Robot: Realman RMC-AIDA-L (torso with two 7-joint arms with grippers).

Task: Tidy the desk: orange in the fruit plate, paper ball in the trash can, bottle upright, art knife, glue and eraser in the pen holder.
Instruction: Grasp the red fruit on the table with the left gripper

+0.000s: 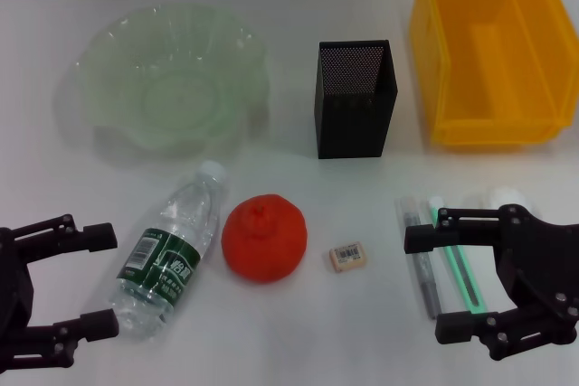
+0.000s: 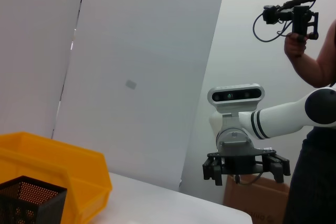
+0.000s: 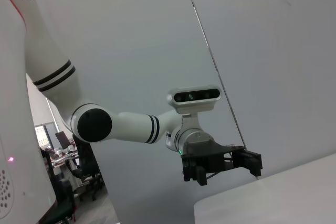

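Note:
The orange (image 1: 264,237) rests at the table's front centre. Left of it a clear bottle (image 1: 172,255) with a green label lies on its side. A small eraser (image 1: 348,257) sits to the right of the orange. Two slim tools, one grey (image 1: 422,264) and one green (image 1: 457,268), lie side by side between my right gripper's fingers; which is the art knife and which the glue I cannot tell. The white paper ball (image 1: 508,196) peeks out behind that arm. My right gripper (image 1: 427,285) is open. At the front left my left gripper (image 1: 109,279) is open beside the bottle.
A green glass fruit plate (image 1: 172,74) stands at the back left, with the black mesh pen holder (image 1: 355,97) at the back centre. A yellow bin (image 1: 493,42) fills the back right. A person holding a camera rig (image 2: 294,17) stands beyond the table.

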